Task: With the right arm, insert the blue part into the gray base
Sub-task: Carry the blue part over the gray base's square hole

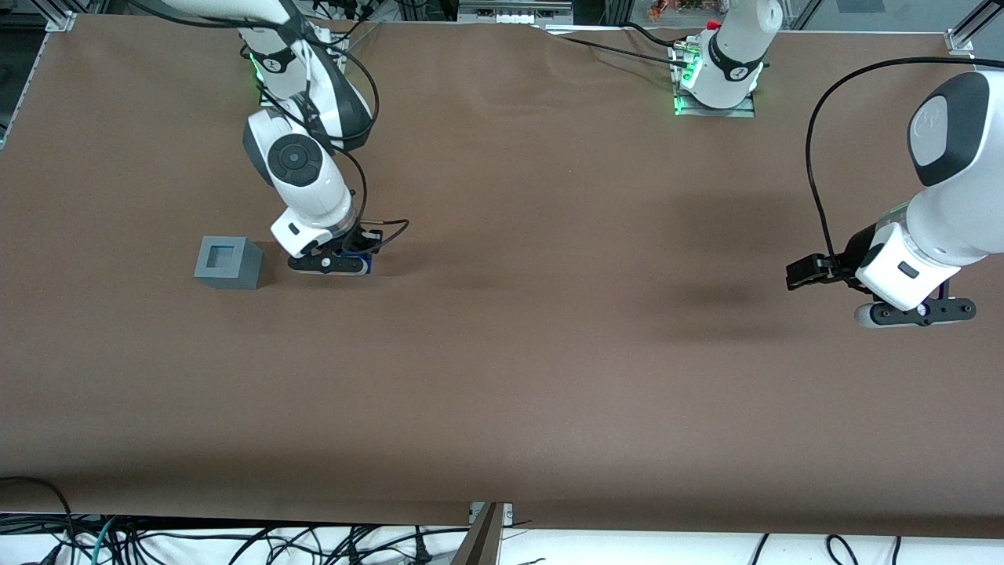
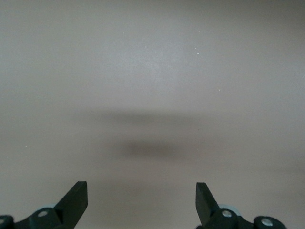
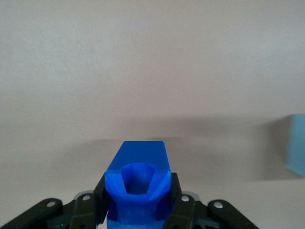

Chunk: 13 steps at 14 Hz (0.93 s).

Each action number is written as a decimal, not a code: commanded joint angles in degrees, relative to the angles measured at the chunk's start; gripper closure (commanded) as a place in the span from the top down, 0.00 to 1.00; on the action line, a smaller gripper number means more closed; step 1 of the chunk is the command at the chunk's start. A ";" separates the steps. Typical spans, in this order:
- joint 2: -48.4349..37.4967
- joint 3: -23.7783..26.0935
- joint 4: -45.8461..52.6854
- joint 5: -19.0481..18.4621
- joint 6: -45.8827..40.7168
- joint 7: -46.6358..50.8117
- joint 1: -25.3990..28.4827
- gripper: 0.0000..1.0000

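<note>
End effector [image 3: 138, 210] grips bright-blue part [image 3: 139, 183], hollow-topped.

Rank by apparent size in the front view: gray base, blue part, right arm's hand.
1. right arm's hand, largest, closed on the part beside the base.
2. gray base.
3. blue part, mostly hidden, so its rank is unsure.

White right arm [image 1: 310, 176], black end effector [image 1: 345, 263]
</note>
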 commanded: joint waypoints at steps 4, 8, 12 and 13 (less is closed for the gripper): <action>-2.85 -6.84 7.57 0.64 -12.25 -12.66 -0.06 0.12; -4.17 -14.31 7.48 2.14 -14.70 -22.15 -0.14 0.12; -4.52 -21.96 6.43 3.19 -14.98 -30.96 -0.15 0.12; -4.43 -23.46 6.08 3.54 -14.89 -32.80 -0.15 0.12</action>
